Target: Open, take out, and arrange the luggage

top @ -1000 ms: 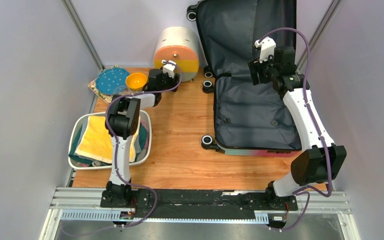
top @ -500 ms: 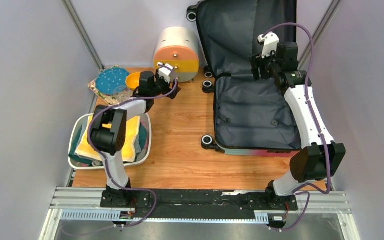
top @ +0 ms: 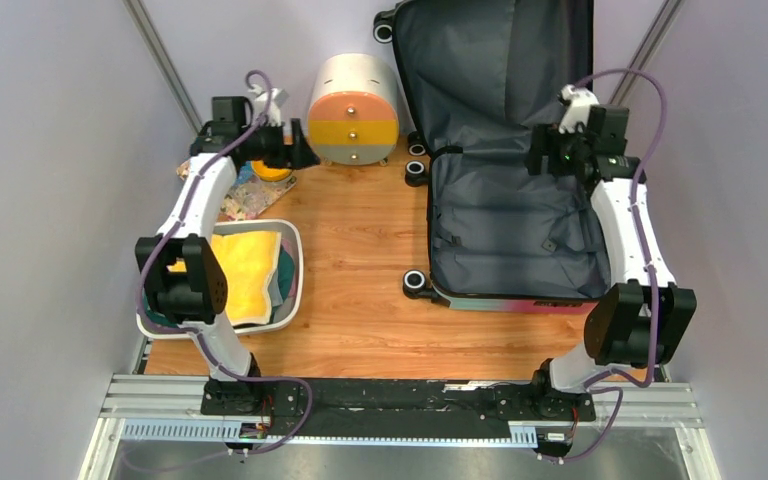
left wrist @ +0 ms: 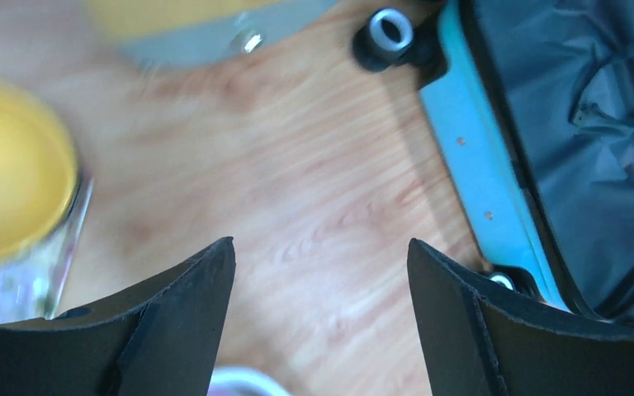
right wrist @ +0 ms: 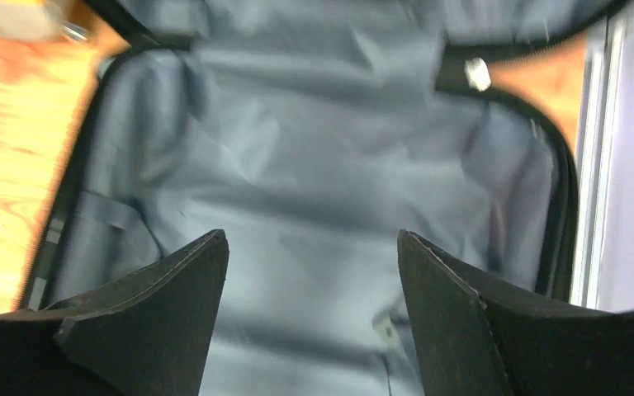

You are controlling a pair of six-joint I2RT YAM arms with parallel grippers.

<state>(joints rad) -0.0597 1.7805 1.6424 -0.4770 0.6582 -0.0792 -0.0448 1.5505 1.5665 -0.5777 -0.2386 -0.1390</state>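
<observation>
- The luggage [top: 505, 230] lies open on the right of the counter [top: 360, 290], lid standing up at the back; only lining shows inside.
- The left claw [left wrist: 320, 247] and right claw [right wrist: 311, 239] are both apart and hold nothing.
- The right arm is near the lid and could knock it shut.
- The left claw could tip the bowl [left wrist: 12, 198] beside it.
- No writing can be read.

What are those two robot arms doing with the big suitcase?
The luggage lies wide open on the table, with only grey lining showing inside. The right gripper hovers over it, open and empty. The left gripper, also open, is over by the yellow bowl and the round cabinet. A white basin of cloths sits on the left.
</observation>
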